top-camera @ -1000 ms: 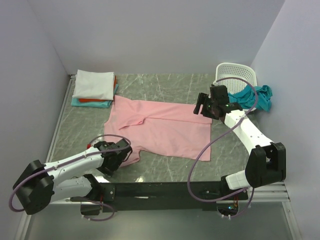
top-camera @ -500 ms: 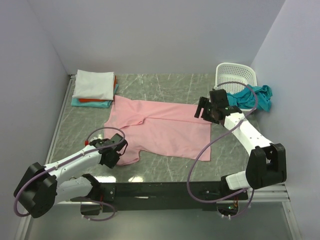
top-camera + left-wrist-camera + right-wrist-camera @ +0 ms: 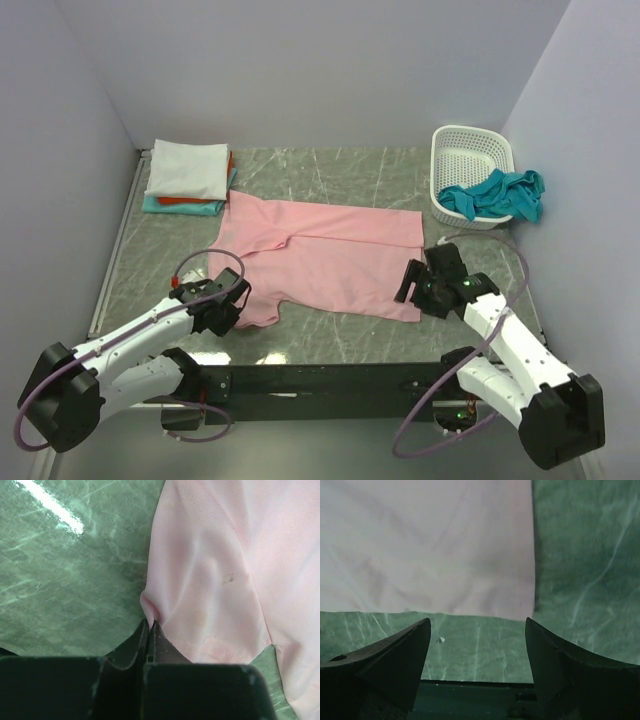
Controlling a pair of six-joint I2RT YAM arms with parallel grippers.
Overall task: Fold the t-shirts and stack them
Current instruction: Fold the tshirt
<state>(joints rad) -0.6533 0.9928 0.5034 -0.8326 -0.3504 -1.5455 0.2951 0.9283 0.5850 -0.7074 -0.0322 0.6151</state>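
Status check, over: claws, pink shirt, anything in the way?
Left claw shut on pink t-shirt sleeve edge. Right claw open, poised at its near hem corner. Nothing lying on the shirt.

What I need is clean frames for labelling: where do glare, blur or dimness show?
Left wrist: a white glare streak on the table, the pink t-shirt sharp, weave visible. Right wrist: dimmer, the pink t-shirt washed greyish, the right claw a dark, soft-edged silhouette. Top external: even light, soft shadows only.
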